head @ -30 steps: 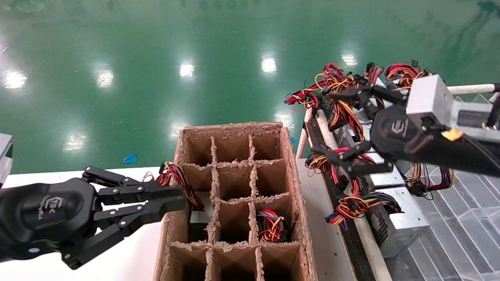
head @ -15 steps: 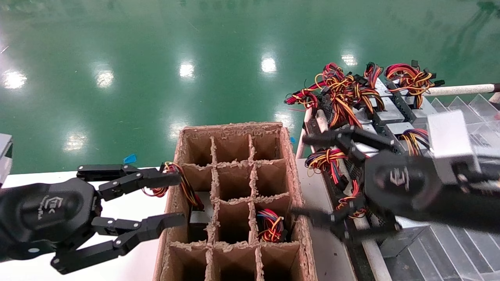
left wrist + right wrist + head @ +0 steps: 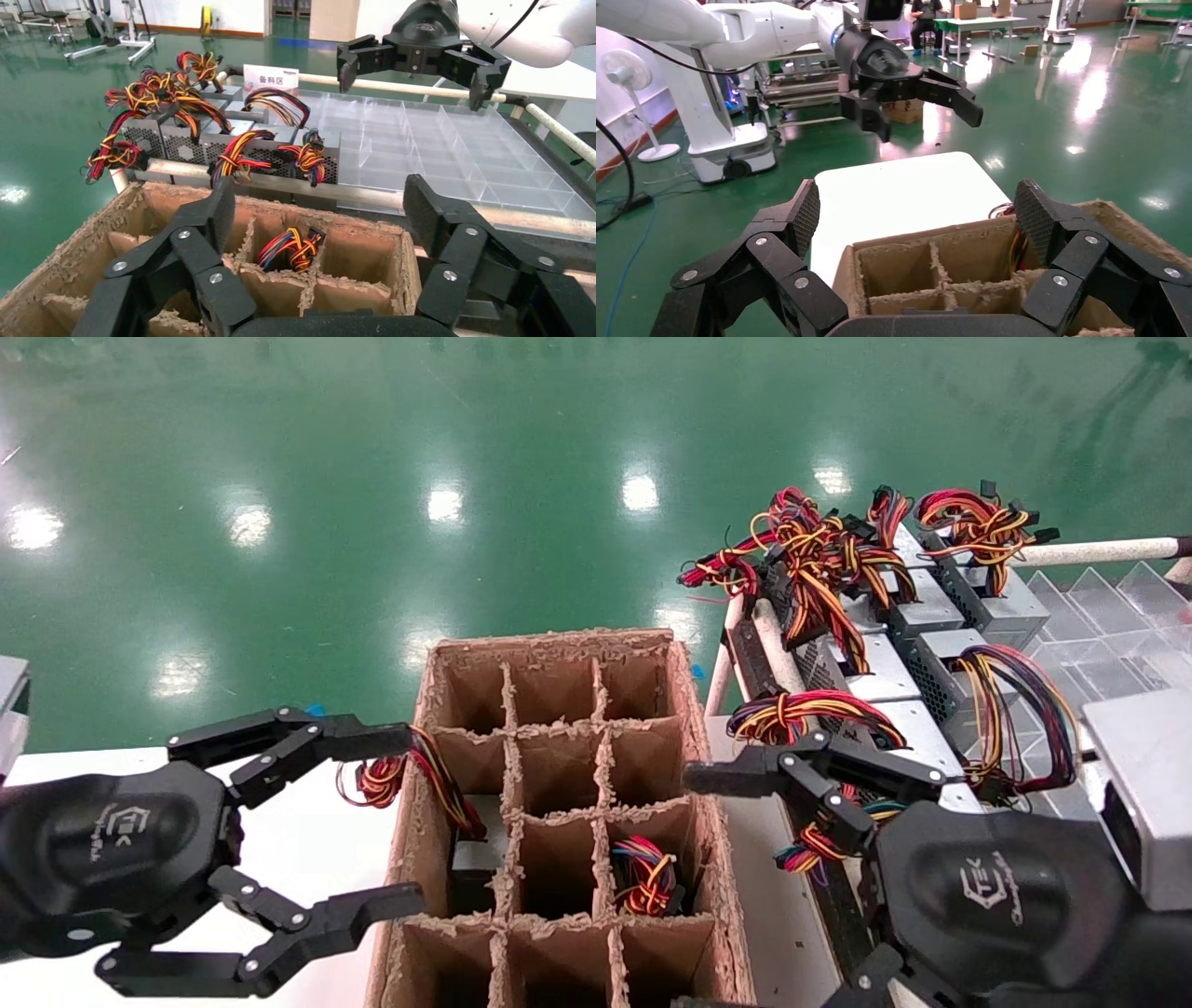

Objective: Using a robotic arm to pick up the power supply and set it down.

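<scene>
Since a second ago my left fingers (image 3: pixel 396 822) had spread wide, empty, off the power supply (image 3: pixel 475 854), lodged in the carton (image 3: pixel 559 645) at their three o'clock. Heavy, rigid, slick metal: grip the casing, not wires. Right fingers (image 3: pixel 708 887) gaped, empty.

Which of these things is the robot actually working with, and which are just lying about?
Job in hand:
left gripper, open
right gripper, open
power supply in the divider box
supplies on the rack

Lying about:
clear tray
white table
</scene>
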